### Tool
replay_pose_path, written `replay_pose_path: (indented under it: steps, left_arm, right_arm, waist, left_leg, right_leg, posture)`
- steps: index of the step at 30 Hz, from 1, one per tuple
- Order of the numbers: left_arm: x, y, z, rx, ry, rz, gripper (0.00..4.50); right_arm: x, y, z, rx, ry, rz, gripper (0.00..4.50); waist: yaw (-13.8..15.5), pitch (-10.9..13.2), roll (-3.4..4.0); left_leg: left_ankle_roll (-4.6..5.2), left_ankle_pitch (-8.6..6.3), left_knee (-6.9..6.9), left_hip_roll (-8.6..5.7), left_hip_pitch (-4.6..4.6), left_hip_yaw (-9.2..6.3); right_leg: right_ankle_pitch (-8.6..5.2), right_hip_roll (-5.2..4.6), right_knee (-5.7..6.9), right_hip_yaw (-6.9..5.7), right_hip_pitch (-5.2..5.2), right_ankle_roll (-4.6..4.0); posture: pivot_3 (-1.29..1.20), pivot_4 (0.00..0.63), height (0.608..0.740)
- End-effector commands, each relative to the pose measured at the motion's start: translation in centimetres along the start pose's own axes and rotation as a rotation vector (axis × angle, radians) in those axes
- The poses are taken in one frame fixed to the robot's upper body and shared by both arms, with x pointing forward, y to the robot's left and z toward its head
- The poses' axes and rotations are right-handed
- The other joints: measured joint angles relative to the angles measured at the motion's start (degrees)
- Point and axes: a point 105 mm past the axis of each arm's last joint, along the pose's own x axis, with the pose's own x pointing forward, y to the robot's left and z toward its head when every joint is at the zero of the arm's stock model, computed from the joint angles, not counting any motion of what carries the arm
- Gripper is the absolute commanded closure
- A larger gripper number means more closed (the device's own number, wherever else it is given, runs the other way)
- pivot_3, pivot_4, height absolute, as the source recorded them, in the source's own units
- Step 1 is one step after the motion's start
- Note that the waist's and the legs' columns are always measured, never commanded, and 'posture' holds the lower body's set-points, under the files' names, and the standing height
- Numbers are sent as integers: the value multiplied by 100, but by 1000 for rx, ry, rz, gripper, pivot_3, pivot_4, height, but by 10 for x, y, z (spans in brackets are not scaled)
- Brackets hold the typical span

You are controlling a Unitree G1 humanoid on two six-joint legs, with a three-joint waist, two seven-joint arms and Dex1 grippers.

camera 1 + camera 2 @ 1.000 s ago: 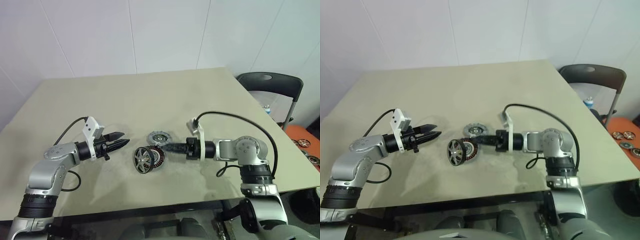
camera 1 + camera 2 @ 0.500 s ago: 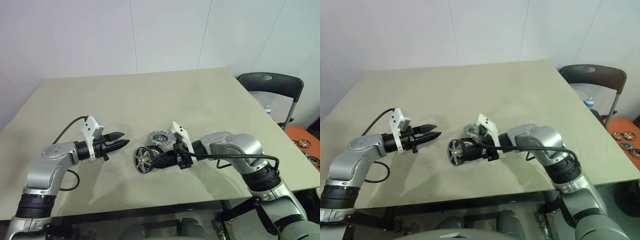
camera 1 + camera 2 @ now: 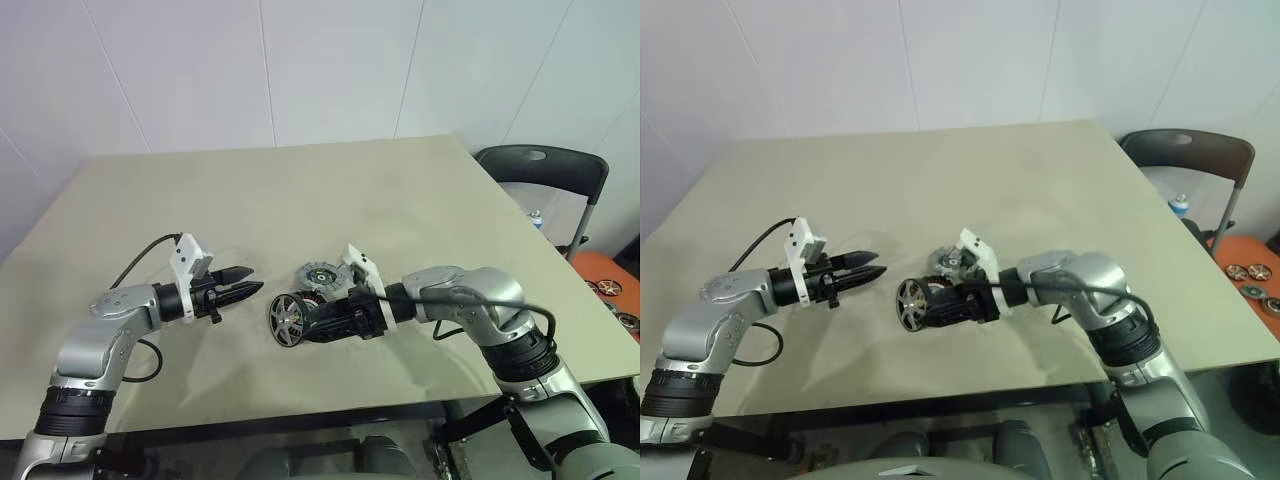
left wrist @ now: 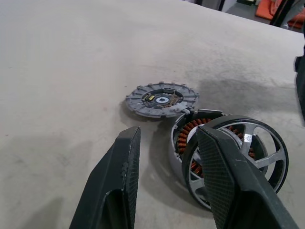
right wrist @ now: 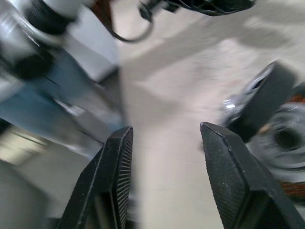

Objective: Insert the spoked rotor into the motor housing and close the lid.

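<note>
My left gripper (image 3: 252, 290) hangs with fingers parted and empty, just left of the rotor (image 3: 287, 320), which stands on edge against the housing (image 4: 190, 138) on the table (image 3: 300, 190). My right gripper (image 3: 318, 327) is at the housing from the right, fingers apart with nothing between them. The lid (image 3: 318, 275) lies flat just behind

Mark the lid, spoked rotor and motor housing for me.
lid (image 4: 162, 98), left wrist view, dark centre.
spoked rotor (image 4: 257, 142), left wrist view, a silvery spoke.
motor housing (image 4: 189, 131), left wrist view, copper windings.
</note>
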Motion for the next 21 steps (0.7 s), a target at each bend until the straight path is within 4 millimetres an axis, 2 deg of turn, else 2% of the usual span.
replay_pose_path:
  steps: [1,4,8,15,21]
  left_arm:
    - [2,1,10,34,-22,-4,2508]
    - [4,1,10,39,-25,-7,2508]
    - [4,1,10,39,-31,-6,2508]
    - [3,2,8,34,-34,5,2508]
    - [7,3,9,33,-43,8,2508]
  right_arm:
    - [0,-1,5,114,11,-28,2150]
    - [10,-12,4,144,58,-142,2150]
    - [12,-29,5,161,78,-300,2150]
    - [7,-23,14,109,82,-321,2150]
    - [-1,-31,22,137,48,-372,2150]
  waist:
    - [-3,0,0]
    - [-16,0,1]
    - [-3,0,1]
    - [-14,0,1]
    - [-22,0,1]
  left_leg:
    - [0,0,0,0,0,0]
    - [-1,0,-2,2,1,1]
    - [-1,1,-1,0,-1,2]
    - [-1,0,0,-2,-2,2]
    - [-1,0,-1,-1,-1,2]
  right_leg:
    - [0,0,1,0,0,0]
    - [0,2,8,1,-5,-1]
    - [0,-1,12,1,-10,-1]
    - [1,-1,12,1,-9,-1]
    - [1,0,12,1,-9,0]
  posture:
    - [0,0,740]
    - [0,0,740]
    - [0,0,740]
    - [0,0,740]
    - [0,0,740]
